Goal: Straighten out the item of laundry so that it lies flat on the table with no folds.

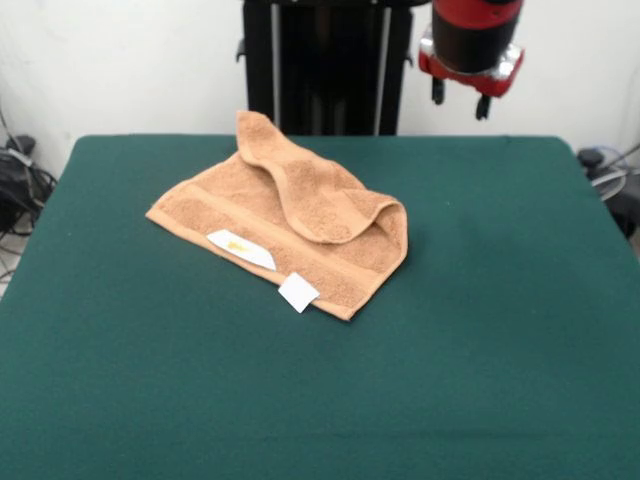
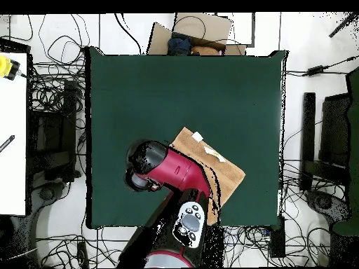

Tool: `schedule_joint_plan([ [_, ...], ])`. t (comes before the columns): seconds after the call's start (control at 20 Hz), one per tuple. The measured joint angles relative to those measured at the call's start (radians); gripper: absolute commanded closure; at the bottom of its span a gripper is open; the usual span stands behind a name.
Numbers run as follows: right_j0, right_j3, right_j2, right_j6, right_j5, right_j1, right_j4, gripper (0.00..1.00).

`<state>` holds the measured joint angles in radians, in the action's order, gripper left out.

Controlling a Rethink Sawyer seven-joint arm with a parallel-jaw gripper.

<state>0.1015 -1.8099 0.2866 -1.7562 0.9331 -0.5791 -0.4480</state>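
Observation:
The item of laundry (image 1: 290, 235) is an orange-tan terry towel lying on the far left part of the green table (image 1: 480, 350). Its far corner stands up in a peak, and a flap is folded over the middle toward the right edge. Two white tags (image 1: 240, 248) show on the near edge. My gripper (image 1: 460, 98) hangs high at the far right of the table, well clear of the towel, open and empty. In the overhead view the towel (image 2: 217, 161) lies partly under my red arm (image 2: 172, 171), which hides the gripper over the table (image 2: 175, 91).
The black pedestal (image 1: 325, 65) stands behind the table's far edge. Cables (image 2: 56, 105) lie on the floor all round the table. A white desk (image 2: 12, 133) is at one side, black stands (image 2: 308, 140) at the other, and a cardboard sheet (image 2: 200, 31) lies beyond the near edge.

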Motion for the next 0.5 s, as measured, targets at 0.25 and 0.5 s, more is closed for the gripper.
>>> schedule_joint_plan([
  [0.25,-0.004,0.013,0.013,0.000,-0.016,-0.010,0.000,0.00],
  [0.5,-0.019,0.017,0.014,0.000,-0.083,-0.005,0.017,0.00],
])
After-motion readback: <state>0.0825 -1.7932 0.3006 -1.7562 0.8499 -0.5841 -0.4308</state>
